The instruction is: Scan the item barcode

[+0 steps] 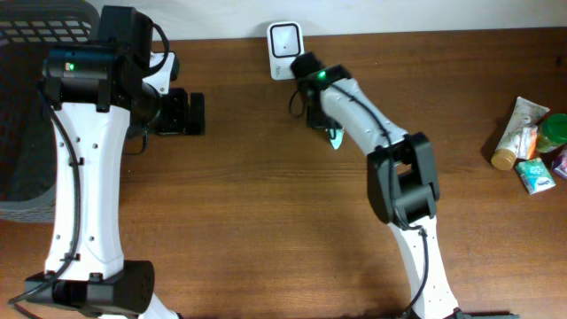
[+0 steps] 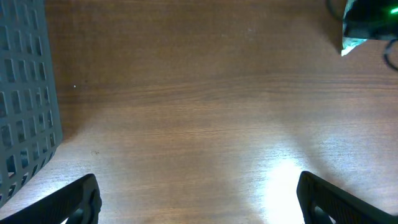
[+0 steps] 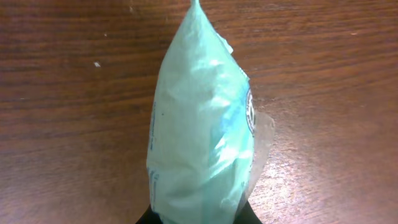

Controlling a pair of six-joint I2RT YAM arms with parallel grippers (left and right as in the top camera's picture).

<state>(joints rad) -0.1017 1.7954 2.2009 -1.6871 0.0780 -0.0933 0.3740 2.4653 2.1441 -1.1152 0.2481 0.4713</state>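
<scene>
1. The mint-green packet (image 3: 202,124) stood on end in the right wrist view, its crimped top pointing away from the camera and its lower end sunk between the dark fingers at the bottom edge.
2. The right gripper (image 1: 328,126) had its jaws clamped on that packet, holding it above the wooden table (image 1: 248,221). From overhead, only a pale tip of the packet showed beneath the arm.
3. The packet hung near the white scanner (image 1: 285,49), which stood at the table's far edge, just beyond the right wrist.
4. Whether a barcode faced the scanner could not be told.
5. The left gripper (image 2: 198,205) hovered over bare wood with its jaws wide apart and nothing between its fingers (image 2: 78,199).
6. A dark mesh basket (image 1: 35,89) sat at the left edge, just beside the left arm.
7. Well apart, at the right edge, lay a tube (image 1: 514,133), a green item (image 1: 554,133) and a small teal pack (image 1: 536,175).
</scene>
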